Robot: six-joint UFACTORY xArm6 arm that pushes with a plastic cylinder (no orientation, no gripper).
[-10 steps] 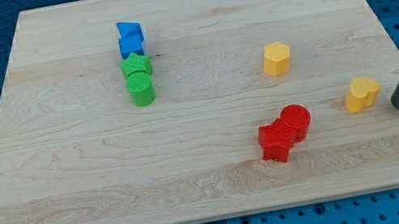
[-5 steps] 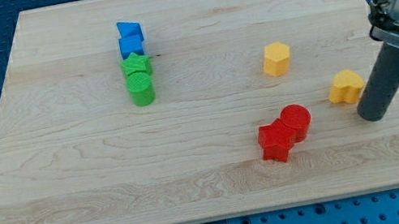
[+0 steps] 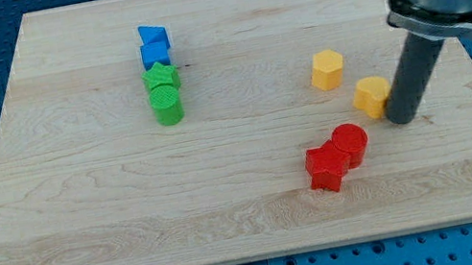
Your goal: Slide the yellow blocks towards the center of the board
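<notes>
Two yellow blocks lie right of the board's middle. A yellow hexagonal block [image 3: 327, 69] sits higher up. A second yellow block [image 3: 371, 95], heart-like in shape, lies just below and to its right. My tip [image 3: 401, 118] touches the right side of this second yellow block. The dark rod rises from there towards the view's top right.
A red cylinder [image 3: 350, 143] and a red star-like block [image 3: 325, 167] touch each other below the yellow blocks. On the left, two blue blocks [image 3: 154, 45] and two green blocks [image 3: 165, 94] form a short column. The wooden board [image 3: 89, 236] lies on a blue pegboard.
My tip moved left and upward, pushing the heart-like yellow block from near the right edge towards the hexagonal one. All other blocks stayed put.
</notes>
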